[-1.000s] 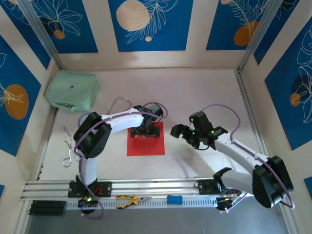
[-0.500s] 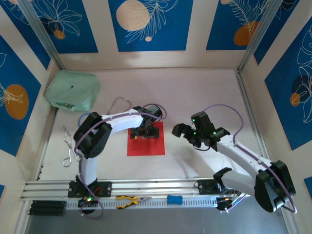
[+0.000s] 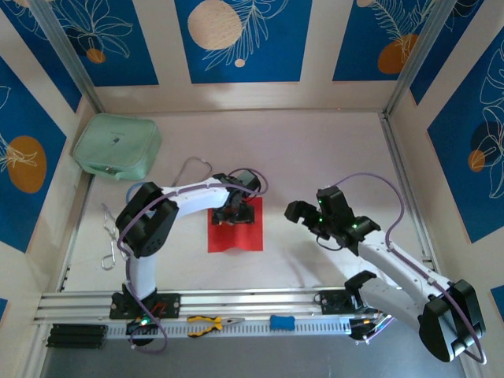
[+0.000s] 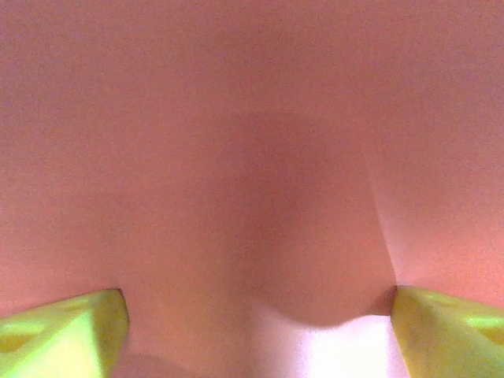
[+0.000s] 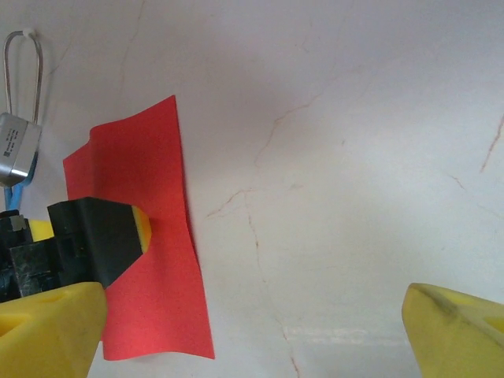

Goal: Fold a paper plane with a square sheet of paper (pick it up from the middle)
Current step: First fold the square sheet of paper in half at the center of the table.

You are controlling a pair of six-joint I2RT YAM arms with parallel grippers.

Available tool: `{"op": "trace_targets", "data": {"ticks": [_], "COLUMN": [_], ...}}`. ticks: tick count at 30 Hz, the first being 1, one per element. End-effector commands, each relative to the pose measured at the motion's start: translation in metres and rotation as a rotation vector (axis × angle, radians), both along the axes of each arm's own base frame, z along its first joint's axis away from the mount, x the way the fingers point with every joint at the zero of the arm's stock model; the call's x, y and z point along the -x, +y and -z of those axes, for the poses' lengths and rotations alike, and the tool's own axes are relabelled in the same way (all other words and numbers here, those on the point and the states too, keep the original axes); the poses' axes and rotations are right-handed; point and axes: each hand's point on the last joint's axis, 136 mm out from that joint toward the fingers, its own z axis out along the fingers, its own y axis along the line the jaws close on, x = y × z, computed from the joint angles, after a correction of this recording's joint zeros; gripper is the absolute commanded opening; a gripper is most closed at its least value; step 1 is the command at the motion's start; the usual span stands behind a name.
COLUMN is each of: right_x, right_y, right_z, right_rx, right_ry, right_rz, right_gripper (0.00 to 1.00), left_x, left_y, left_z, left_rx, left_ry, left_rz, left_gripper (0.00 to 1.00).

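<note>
The square sheet of paper (image 3: 236,234) is bright red and lies on the table just left of centre. My left gripper (image 3: 234,214) is pressed down on its middle. In the left wrist view the red paper (image 4: 252,157) humps up between the two yellow fingertips (image 4: 67,331), which stand wide apart, so the left gripper (image 4: 256,315) is open. My right gripper (image 3: 304,216) hovers to the right of the sheet, open and empty. In the right wrist view the right gripper (image 5: 252,339) is over bare table, with the red sheet (image 5: 150,283) and the left gripper's fingertip (image 5: 140,228) at the left.
A mint-green pouch (image 3: 116,147) sits at the back left. Metal clips (image 3: 110,236) lie by the left wall. Yellow-handled pliers (image 3: 213,322) and a blue tool (image 3: 282,322) rest on the front rail. A silver piece with a wire loop (image 5: 17,142) lies beyond the sheet.
The left jaws have narrowed a little and the sheet has buckled, its near edge now wavy. The right arm has drawn back to the right and nearer the front.
</note>
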Motion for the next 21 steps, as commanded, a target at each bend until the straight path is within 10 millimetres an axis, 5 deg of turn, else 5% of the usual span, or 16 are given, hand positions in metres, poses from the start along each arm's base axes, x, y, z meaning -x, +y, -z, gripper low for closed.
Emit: {"op": "trace_targets", "data": {"ticks": [1,10,21], "right_x": [0.006,0.013,0.014], "right_y": [-0.011,0.003,-0.019], "right_z": [0.008,0.002,0.015], "right_rx": [0.014,-0.078,-0.018], "right_ry": [0.021,0.024,0.17], "right_rz": [0.055,-0.042,0.046], "right_gripper": [0.95,0.97,0.94], "left_x": [0.013,0.006,0.001], "left_y": [-0.003,-0.009,-0.041], "left_z": [0.02,-0.002,-0.038], "left_rx": [0.017,0.078,0.319], "left_ry": [0.063,-0.016,-0.117], "left_rz": [-0.002,0.026,0.099], "left_gripper": [0.84,0.64,0.39]}}
